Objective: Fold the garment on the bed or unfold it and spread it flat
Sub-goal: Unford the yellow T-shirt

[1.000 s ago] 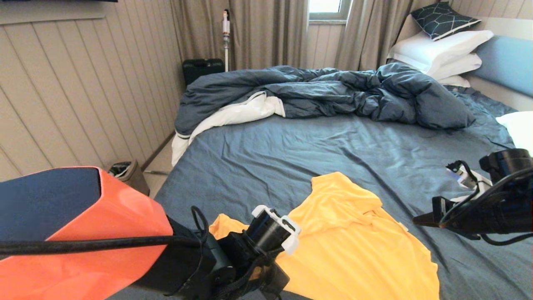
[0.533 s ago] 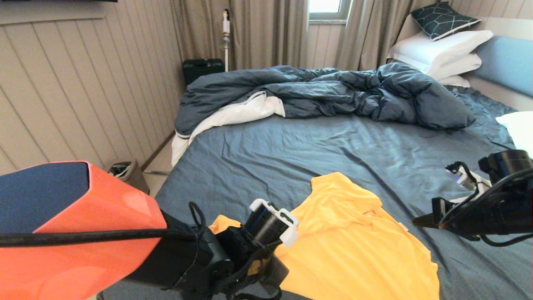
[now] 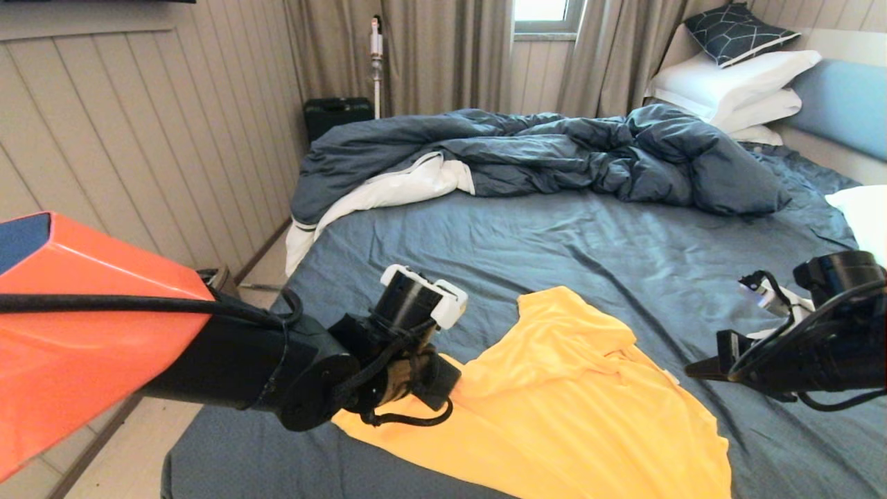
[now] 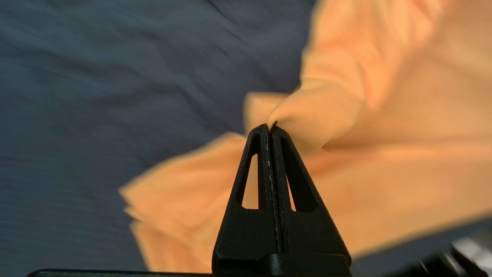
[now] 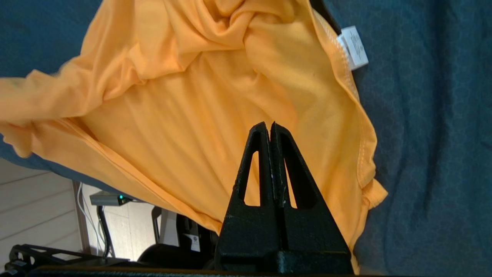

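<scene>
The left gripper [image 4: 270,129] can be seen from the head camera, at the end of the big orange and black left arm [image 3: 208,360]. The wrist camera shows it well: its two black fingers are pressed tight together with a small fold of the yellow T-shirt [image 3: 575,409] pinched at the tips, and that bit of cloth is pulled up off the sheet. The bottom edge of the shirt is cut off at the bottom of the head view. There is one shirt, and it lies crumpled on the near part of the bed [image 3: 554,242], on the blue-grey sheet, between the two arms. There are two grippers. The right gripper [image 5: 270,129] hangs above the shirt near its right edge, with its fingers closed together and nothing between them. One small white tag [image 5: 353,47] sticks out at the shirt's hem. One rumpled dark blue duvet [image 3: 554,152] lies far back on the bed, well apart from the shirt. White pillows [image 3: 734,83] are stacked at the headboard, with one dark patterned cushion [image 3: 738,31] on top.
</scene>
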You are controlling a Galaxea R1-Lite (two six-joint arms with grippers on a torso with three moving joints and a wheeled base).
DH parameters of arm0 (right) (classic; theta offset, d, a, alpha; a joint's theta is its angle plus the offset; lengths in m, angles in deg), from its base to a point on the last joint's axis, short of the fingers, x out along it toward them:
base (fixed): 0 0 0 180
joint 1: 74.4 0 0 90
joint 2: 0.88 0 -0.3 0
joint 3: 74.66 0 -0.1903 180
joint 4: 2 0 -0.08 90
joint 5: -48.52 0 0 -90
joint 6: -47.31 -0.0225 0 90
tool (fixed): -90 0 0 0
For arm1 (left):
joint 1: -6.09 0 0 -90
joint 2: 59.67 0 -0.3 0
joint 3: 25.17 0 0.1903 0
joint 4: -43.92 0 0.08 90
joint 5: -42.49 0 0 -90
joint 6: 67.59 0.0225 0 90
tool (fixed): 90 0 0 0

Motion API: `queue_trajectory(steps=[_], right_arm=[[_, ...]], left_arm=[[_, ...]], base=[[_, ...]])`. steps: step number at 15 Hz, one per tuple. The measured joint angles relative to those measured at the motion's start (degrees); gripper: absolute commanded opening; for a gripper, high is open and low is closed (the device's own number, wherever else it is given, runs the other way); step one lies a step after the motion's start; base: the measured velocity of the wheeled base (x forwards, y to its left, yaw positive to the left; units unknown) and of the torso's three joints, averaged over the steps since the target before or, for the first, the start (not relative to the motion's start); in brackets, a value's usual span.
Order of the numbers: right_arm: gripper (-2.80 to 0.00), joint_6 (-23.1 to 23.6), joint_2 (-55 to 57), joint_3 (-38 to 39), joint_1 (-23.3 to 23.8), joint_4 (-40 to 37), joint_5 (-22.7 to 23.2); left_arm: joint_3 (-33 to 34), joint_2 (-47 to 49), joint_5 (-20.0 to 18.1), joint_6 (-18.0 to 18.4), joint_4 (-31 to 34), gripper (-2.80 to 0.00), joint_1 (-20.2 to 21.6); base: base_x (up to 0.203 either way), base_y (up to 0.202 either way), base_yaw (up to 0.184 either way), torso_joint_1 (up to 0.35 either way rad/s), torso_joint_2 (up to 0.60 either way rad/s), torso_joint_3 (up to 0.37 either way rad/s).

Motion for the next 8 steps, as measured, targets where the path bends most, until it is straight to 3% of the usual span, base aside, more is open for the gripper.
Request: queue_trajectory(steps=[4, 8], right_arm=[[-2.8, 0.0, 0.05, 0.36, -0.11, 0.0, 0.0], [-2.8, 0.09, 0.17, 0.38, -0.11, 0.07, -0.07]], left_arm=[[-8.62, 2.46, -0.11, 4.57, 0.07, -2.8, 8.17], [-17.4, 9.1, -0.23, 7.76, 0.08, -2.8, 12.75]], base=[[0.0, 0.0, 0.0, 0.0, 0.0, 0.0], [0.0, 0.0, 0.0, 0.0, 0.0, 0.0]])
